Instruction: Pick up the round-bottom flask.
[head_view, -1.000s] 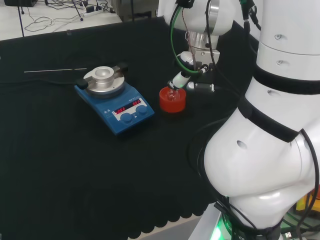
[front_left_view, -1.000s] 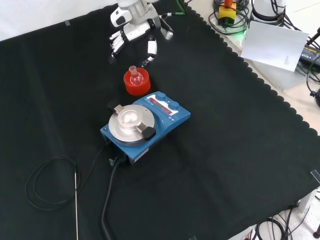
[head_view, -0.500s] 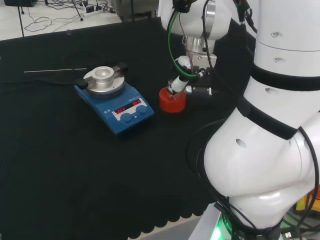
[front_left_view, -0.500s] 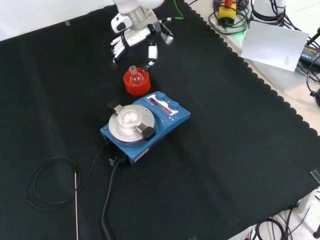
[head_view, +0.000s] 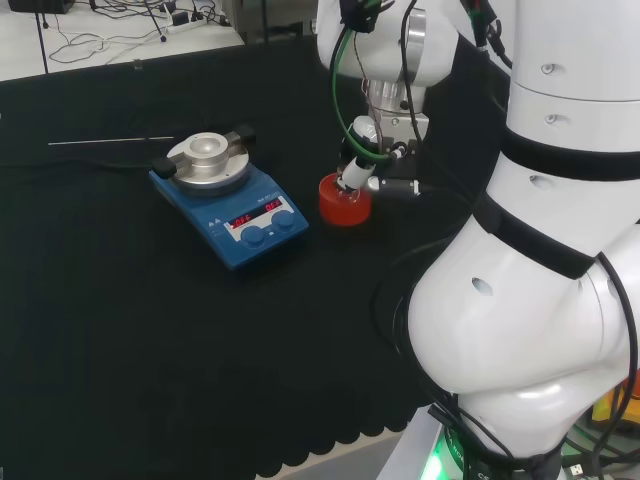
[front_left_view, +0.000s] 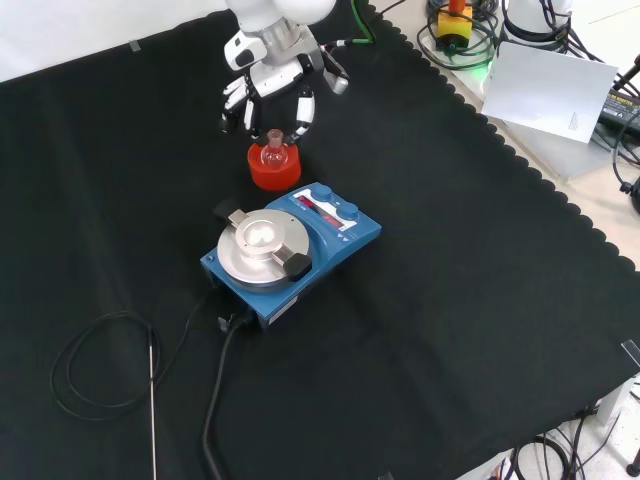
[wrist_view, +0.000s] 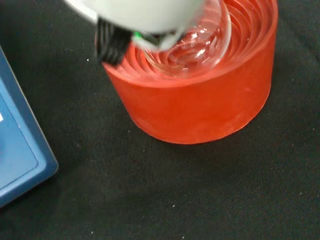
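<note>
Round-bottom flask (front_left_view: 271, 152) is what we are after, and we find it seated upright in the red ribbed stand (front_left_view: 274, 168) on the black cloth (front_left_view: 450, 300), its short neck pointing up. In the front view the stand sits just beyond the far edge of the blue hotplate stirrer (front_left_view: 290, 245); in the head view it lies just to the right of that stirrer. The wrist view shows the clear bulb (wrist_view: 192, 47) nested in the stand's ribbed hollow.

We see the hand (front_left_view: 268, 85) poised directly above and behind the flask in the front view, its fingers (front_left_view: 240, 105) spread and pointing down on one side of the neck with the thumb (front_left_view: 304, 108) on the other. The fingers are still closing: nothing is gripped, and they bracket the neck without clearly touching it, though we cannot tell whether a fingertip brushes the glass.

We judge this to be the grasp under way, with fingers and thumb closing on the neck. The next move calls for fingers and thumb to finish closing around the neck, followed by a straight upward lift so the bulb clears the stand without dragging it along.
</note>
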